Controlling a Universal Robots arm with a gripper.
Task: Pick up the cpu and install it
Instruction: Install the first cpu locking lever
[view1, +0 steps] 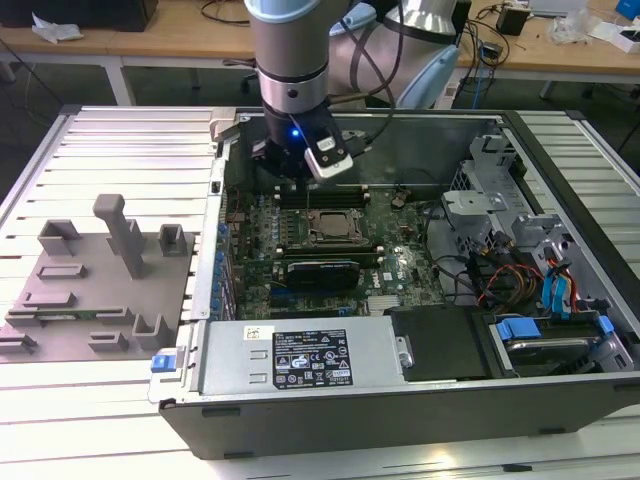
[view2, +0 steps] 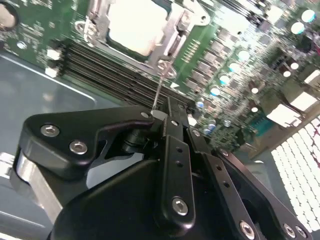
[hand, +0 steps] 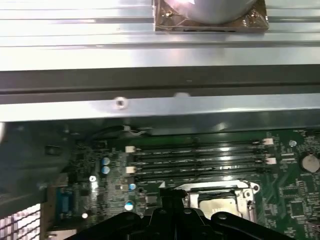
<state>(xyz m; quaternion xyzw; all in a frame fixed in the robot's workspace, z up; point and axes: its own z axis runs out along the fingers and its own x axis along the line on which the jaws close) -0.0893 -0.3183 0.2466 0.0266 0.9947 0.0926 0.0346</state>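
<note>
Several memory slots (hand: 200, 160) lie under the hand (view2: 165, 112), beside the seated cpu (view2: 132, 25).

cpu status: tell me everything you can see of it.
The cpu is a flat square chip with a pale silvery-grey top that looks like metal and catches glare. It lies flat in the motherboard socket, whose metal frame borders its edges. Dark memory slots run alongside. Both wrist views show only part of it. I cannot tell whether the frame is latched over it.

Clear above socket (view1: 311, 226), case walls (view1: 430, 140) around
</note>
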